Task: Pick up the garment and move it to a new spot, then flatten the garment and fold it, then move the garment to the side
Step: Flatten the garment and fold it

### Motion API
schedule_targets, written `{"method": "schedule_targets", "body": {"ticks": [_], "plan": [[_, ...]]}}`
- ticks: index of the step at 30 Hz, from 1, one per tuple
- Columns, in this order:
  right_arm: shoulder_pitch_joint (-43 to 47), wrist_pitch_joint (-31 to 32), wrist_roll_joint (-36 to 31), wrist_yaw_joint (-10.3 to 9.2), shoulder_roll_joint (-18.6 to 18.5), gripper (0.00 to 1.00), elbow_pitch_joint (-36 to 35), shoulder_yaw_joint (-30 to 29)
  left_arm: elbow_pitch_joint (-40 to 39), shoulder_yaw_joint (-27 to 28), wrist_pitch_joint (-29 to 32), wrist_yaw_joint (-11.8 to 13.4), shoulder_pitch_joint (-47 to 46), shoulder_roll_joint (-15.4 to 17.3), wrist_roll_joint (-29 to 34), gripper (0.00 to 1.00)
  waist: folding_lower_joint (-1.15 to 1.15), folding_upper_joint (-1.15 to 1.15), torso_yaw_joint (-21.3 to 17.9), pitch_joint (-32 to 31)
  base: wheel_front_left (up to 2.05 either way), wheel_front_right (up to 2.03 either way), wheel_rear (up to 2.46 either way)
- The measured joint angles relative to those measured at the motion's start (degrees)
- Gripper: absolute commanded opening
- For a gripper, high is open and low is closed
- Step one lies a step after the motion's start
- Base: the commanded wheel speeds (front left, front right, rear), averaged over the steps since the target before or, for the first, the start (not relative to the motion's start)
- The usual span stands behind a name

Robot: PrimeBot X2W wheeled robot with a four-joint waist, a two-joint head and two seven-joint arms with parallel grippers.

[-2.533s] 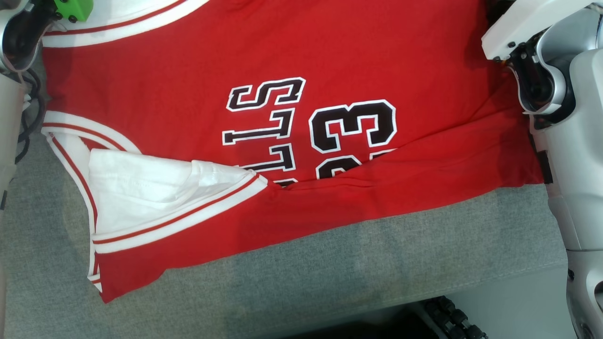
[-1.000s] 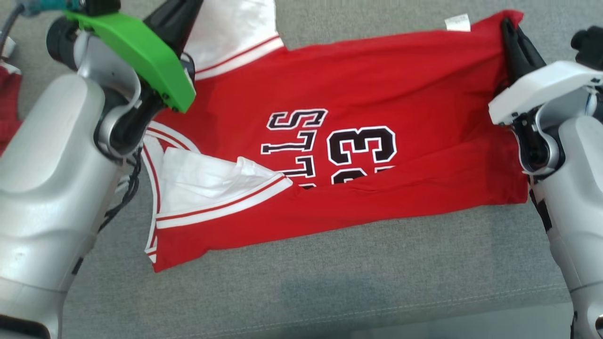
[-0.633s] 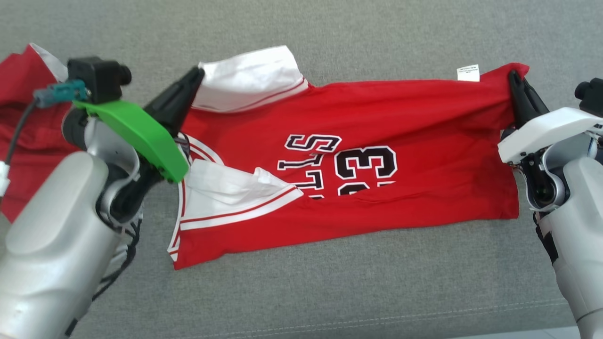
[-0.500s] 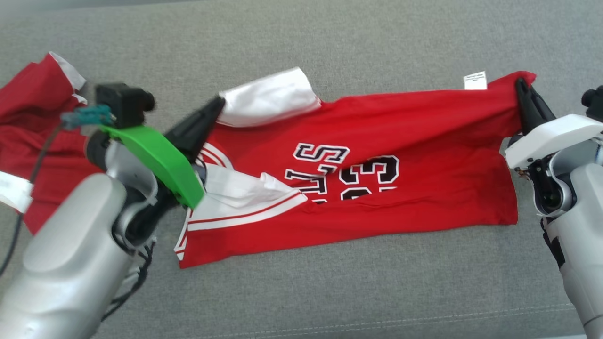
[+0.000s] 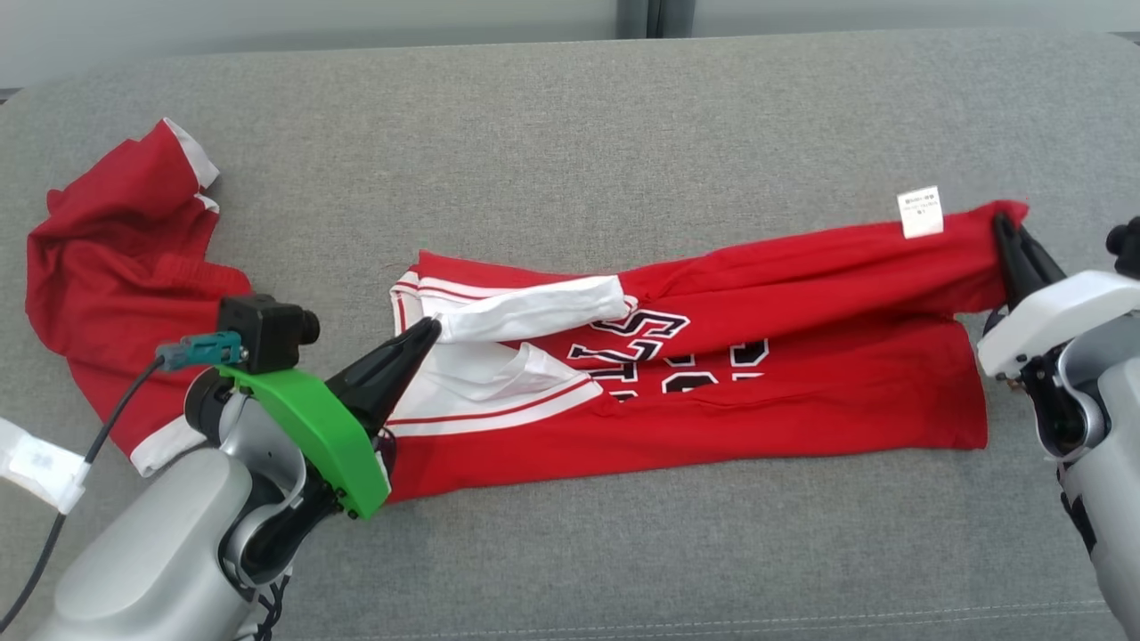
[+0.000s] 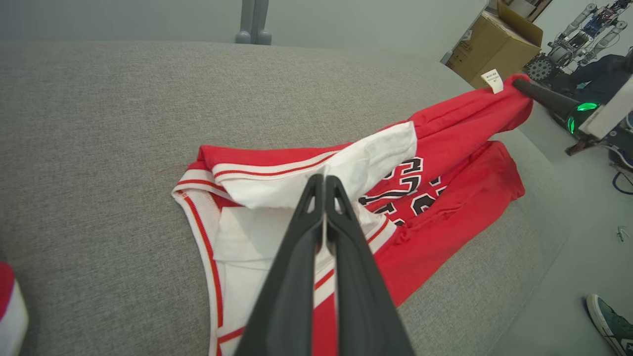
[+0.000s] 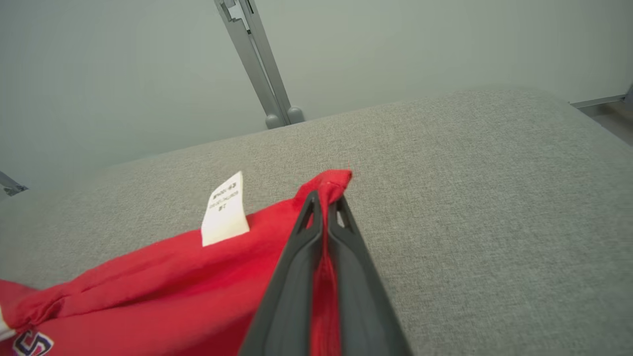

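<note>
**Jersey held at both ends; both grippers clenched**

Garments counted: two. One red jersey [image 5: 802, 401] lies lengthwise on the grey cushion [image 5: 623, 133], its far edge raised and partly folded over the lettering. The left gripper [image 5: 427, 328] is clamped on the white fabric at the jersey's left end. The right gripper [image 5: 1002, 223] is clamped on the red corner at its right end, just beside one white tag [image 5: 919, 212]. One second garment [image 5: 116, 267], also red, lies crumpled at the left, apart from the jersey. Containers: one cardboard box [image 6: 494, 44] beyond the cushion; contents cannot be told.
</note>
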Motion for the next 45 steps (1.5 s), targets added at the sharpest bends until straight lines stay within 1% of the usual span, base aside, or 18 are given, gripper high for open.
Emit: {"method": "schedule_targets", "body": {"ticks": [7, 13, 19, 24, 29, 33, 40, 41, 42, 43, 44, 45], "plan": [[1.5, 0.0, -1.3, 0.51, -0.3, 0.00, 0.6, 2.9, -1.2, -0.1, -0.9, 0.0, 2.7, 0.3, -0.8, 0.00, 0.00, 0.00, 0.2, 0.1, 0.00, 0.00, 0.00], [3.3, -1.2, -1.2, 0.51, -0.3, 0.00, 0.8, 2.9, -1.9, -0.3, -1.4, 0.0, 5.3, 1.2, -1.5, 0.00, 0.00, 0.00, 0.3, 0.5, 0.00, 0.00, 0.00], [6.2, -3.8, 0.9, 0.52, -0.1, 0.00, 0.6, 1.0, -2.4, -0.4, -1.8, 0.0, 6.4, 1.3, -1.5, 0.00, 0.00, 0.00, 0.7, 0.8, 0.00, 0.00, 0.00], [8.0, -4.0, 2.6, 0.99, 0.9, 0.00, 0.3, 1.5, -2.4, -0.3, -2.1, 0.3, 7.5, 1.5, -1.5, 0.00, 0.00, 0.00, 0.8, 0.9, 0.00, 0.00, 0.00], [9.2, -4.0, 3.4, 1.01, 1.5, 0.00, 0.0, 2.4, -2.7, -0.5, -2.1, 0.4, 8.0, 1.5, -1.5, 0.00, 0.00, 0.00, 0.8, 1.0, 0.00, 0.00, 0.00], [9.9, -4.6, 4.0, 1.02, 1.1, 0.00, -1.0, 2.1, -2.9, -0.8, -2.1, 0.4, 8.4, 1.6, -1.5, 0.00, 0.00, 0.00, 0.9, 0.9, 0.00, 0.00, 0.00], [12.5, -4.5, 5.5, 1.02, 0.2, 0.00, -0.7, 3.0, -3.0, -1.3, -2.1, 1.3, 9.2, 1.6, -1.5, 0.00, 0.00, 0.00, 1.0, 0.6, 0.00, 0.00, 0.00], [12.6, -4.5, 5.5, 1.02, 0.2, 0.05, -0.7, 3.1, -3.0, -1.4, -2.1, 1.3, 9.3, 1.6, -1.5, 0.00, 0.00, 0.00, 1.0, 0.5, 0.00, 0.00, 0.00], [12.6, -4.5, 5.5, 1.02, 0.2, 0.24, -0.7, 3.1, -3.0, -1.4, -2.1, 1.3, 9.3, 1.6, -1.5, 0.00, 0.00, 0.00, 1.0, 0.5, 0.00, 0.00, 0.00], [12.6, -4.5, 5.5, 1.02, 0.0, 0.39, -0.7, 3.3, -2.9, -1.5, -2.1, 1.4, 9.5, 1.6, -1.5, 0.00, 0.00, 0.00, 1.0, 0.5, 0.00, 0.00, 0.00], [12.6, -4.5, 5.5, 1.02, 0.0, 0.63, -0.7, 3.4, -2.9, -1.5, -2.1, 1.5, 9.5, 1.6, -1.5, 0.00, 0.00, 0.00, 1.0, 0.5, 0.00, 0.00, 0.00], [12.6, -4.5, 5.6, 1.02, 0.0, 0.99, -0.7, 3.6, -2.9, -1.6, -2.0, 1.8, 9.5, 1.6, -1.5, 0.00, 0.00, 0.00, 1.0, 0.5, 0.00, 0.00, 0.00]]}}
